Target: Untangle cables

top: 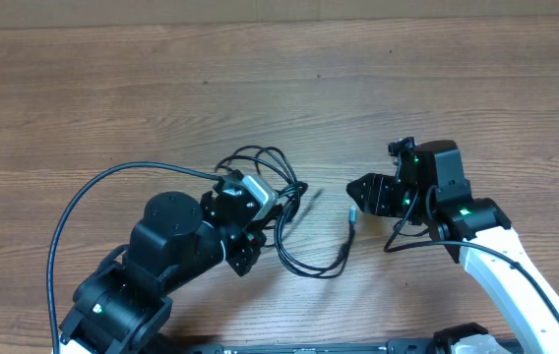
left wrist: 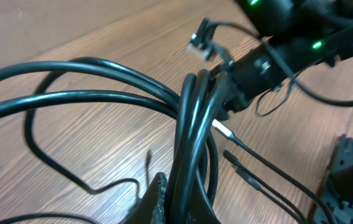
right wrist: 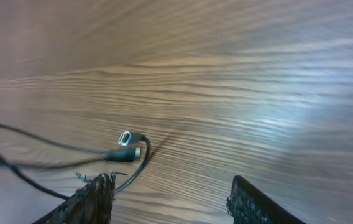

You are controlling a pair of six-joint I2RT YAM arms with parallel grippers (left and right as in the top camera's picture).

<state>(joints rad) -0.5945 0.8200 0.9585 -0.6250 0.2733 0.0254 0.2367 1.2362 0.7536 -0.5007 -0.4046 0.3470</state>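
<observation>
While the left gripper (left wrist: 179, 208) is pinched tight on the looped bundle of cables (top: 281, 218) near the table's (top: 112, 79) middle, the right gripper (right wrist: 173, 202) hangs spread just beside one loose silvery plug (right wrist: 127, 138).

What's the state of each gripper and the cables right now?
left gripper: shut on the cables, pinching the bunch.
right gripper: open, nothing between its fingers.
cables: bunched, loops crossing one another, not separated; loose ends hang above the table.
plug: hanging in the air just ahead of the right gripper, not gripped.
</observation>
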